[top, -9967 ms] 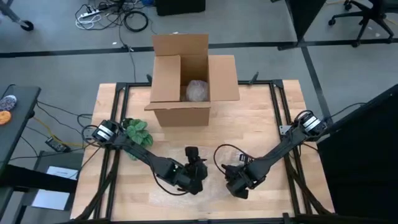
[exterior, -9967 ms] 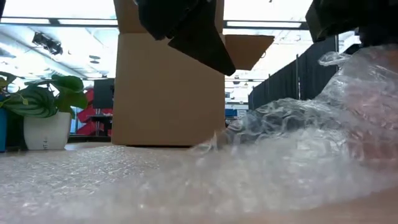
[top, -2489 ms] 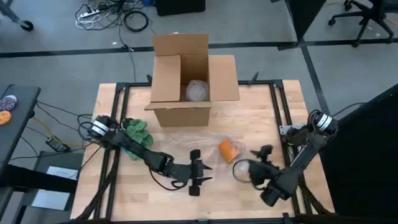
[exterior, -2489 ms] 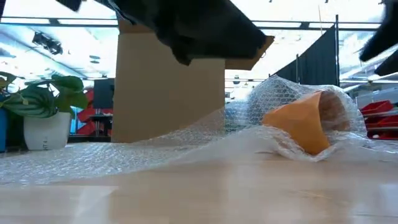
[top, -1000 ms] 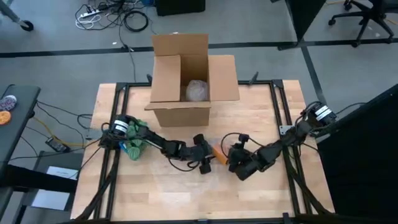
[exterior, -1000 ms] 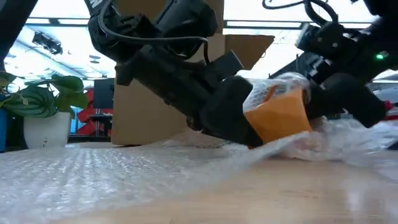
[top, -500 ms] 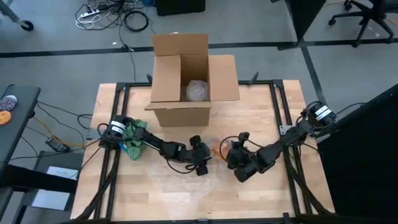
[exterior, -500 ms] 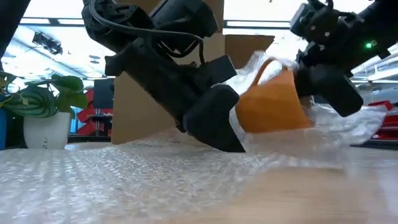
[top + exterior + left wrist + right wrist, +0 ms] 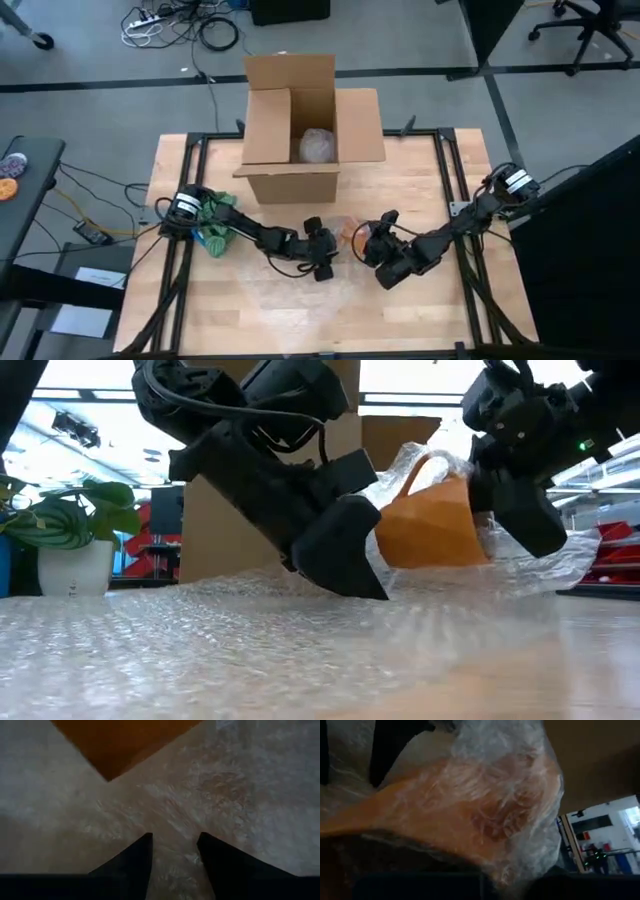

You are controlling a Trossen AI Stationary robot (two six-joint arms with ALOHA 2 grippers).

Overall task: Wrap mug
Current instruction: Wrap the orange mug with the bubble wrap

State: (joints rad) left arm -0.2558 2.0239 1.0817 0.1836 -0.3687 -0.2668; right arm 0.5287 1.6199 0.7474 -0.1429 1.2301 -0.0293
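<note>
The wrapping looked about half done. The orange mug [image 9: 432, 525] was lifted a little above the worktop [image 9: 420, 170], near its middle and on the near side of the open box [image 9: 300, 130], and bubble wrap [image 9: 200, 630] already lay over its top and handle. Much of the sheet was spread flat on the worktop, so the free part remained to be folded around the mug and closed. The left gripper [image 9: 340, 555] was down just to the left of the mug, its jaws a little apart with the wrap lying just past them; I judged that they held nothing. The right gripper [image 9: 520, 500] was at the right side of the mug, and I could not tell how its jaws stood, because wrap and the dark arm covered them. The base of the mug was hidden too. A round bundle [image 9: 318, 145] lay in the box; its content was unclear. A potted plant [image 9: 70, 540] stood far left.
</note>
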